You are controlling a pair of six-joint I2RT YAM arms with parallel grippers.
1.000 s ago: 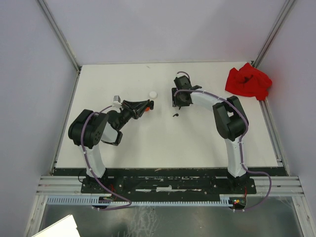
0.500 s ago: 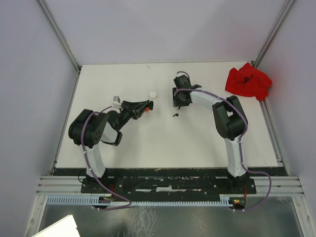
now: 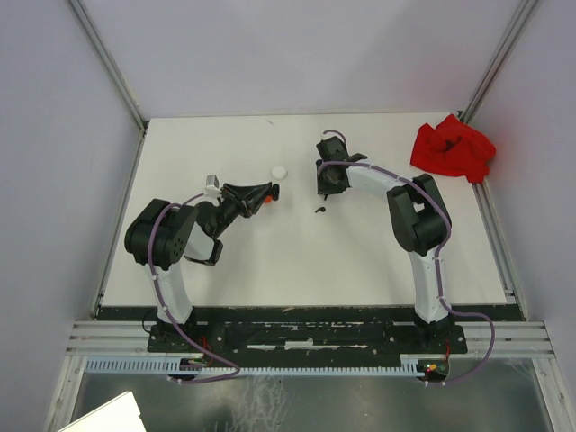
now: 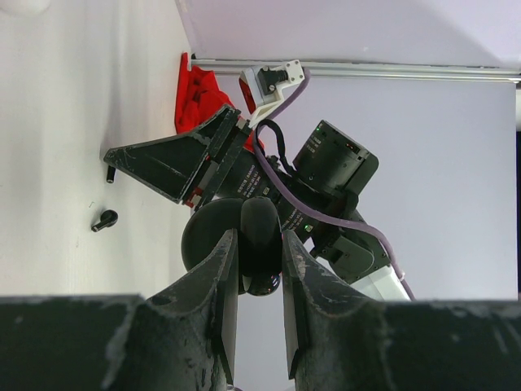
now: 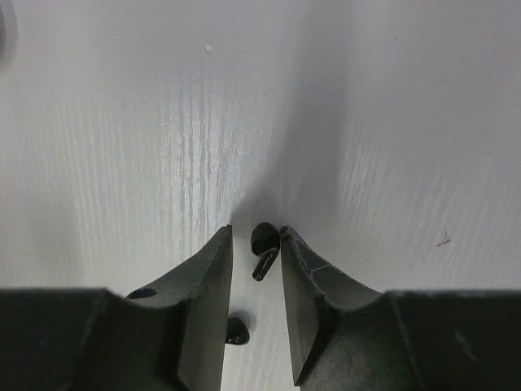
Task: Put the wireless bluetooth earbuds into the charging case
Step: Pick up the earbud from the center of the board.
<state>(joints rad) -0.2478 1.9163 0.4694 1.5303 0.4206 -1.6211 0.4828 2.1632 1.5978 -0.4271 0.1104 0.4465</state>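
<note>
Two black earbuds (image 5: 262,244) lay flat; one pointed stem-first at the wrist between the right gripper's (image 5: 256,231) spread jaws. Left gripper (image 4: 257,240) pinched one charging case (image 4: 262,213).

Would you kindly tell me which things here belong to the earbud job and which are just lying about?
Job: black earbud inside the open right gripper; second black earbud beside it; black charging case held by the left gripper; white round object, possibly another case.
Lying about: red cloth.

Top view high overhead, left wrist sideways along table (image 4: 49,122), right wrist close above it
</note>
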